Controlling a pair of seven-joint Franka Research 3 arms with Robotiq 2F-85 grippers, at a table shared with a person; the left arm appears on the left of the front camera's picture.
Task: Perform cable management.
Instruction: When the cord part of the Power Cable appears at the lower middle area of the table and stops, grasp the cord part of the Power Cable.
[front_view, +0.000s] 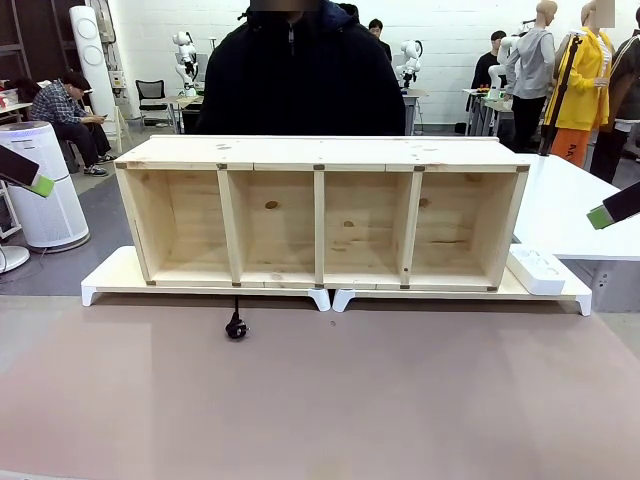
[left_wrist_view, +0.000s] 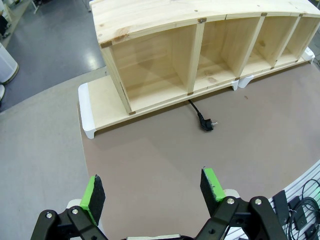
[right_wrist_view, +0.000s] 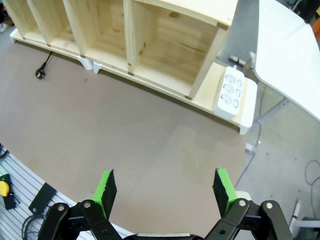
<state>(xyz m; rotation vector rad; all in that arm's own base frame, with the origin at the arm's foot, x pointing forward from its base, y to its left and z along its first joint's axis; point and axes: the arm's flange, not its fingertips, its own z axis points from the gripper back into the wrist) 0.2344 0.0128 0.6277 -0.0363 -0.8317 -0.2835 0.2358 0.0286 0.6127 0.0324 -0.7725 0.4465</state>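
Observation:
The cable is a thin black cord that comes out from under the wooden shelf and ends in a round black plug lying on the brown table mat. The plug also lies just in front of the shelf in the left wrist view, and far off at the upper left as the plug in the right wrist view. My left gripper hangs open high above the mat, well short of the plug. My right gripper is open too, above the mat's right part, holding nothing.
The shelf has several open compartments and stands on two white-footed boards. A white power strip lies on the board's right end. A person in dark clothes stands behind the shelf. A white table adjoins at the right.

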